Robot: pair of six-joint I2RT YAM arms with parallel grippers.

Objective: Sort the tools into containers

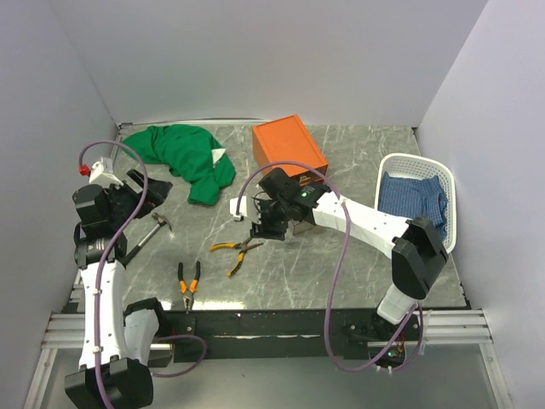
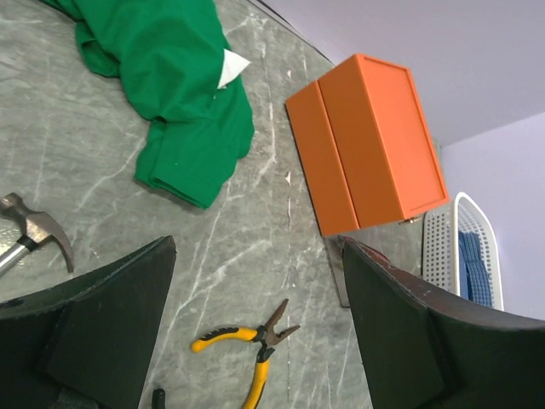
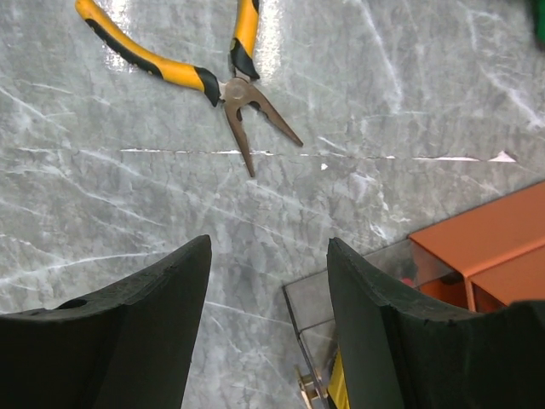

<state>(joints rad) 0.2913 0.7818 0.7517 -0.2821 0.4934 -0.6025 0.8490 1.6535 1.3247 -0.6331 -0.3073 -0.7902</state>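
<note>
The right gripper (image 3: 268, 256) holds its fingers (image 3: 153, 315) apart with nothing between them, above the bare tabletop (image 3: 409, 102) just beside the pulled-out clear drawer (image 3: 317, 305) of the orange box (image 3: 485, 247); the yellow-handled pliers (image 3: 217, 81) lie flat a little beyond; the left gripper (image 2: 255, 256) gapes wide and empty near the hammer (image 2: 34, 226); orange-black pliers (image 1: 188, 285) lie by the near edge. The step looks like reaching for the next tool; the right arm would need to move over the yellow-handled pliers, straddle the handles and descend.

Grey marbled tabletop (image 1: 289, 273), 3 plain white walls (image 1: 272, 60) around
</note>
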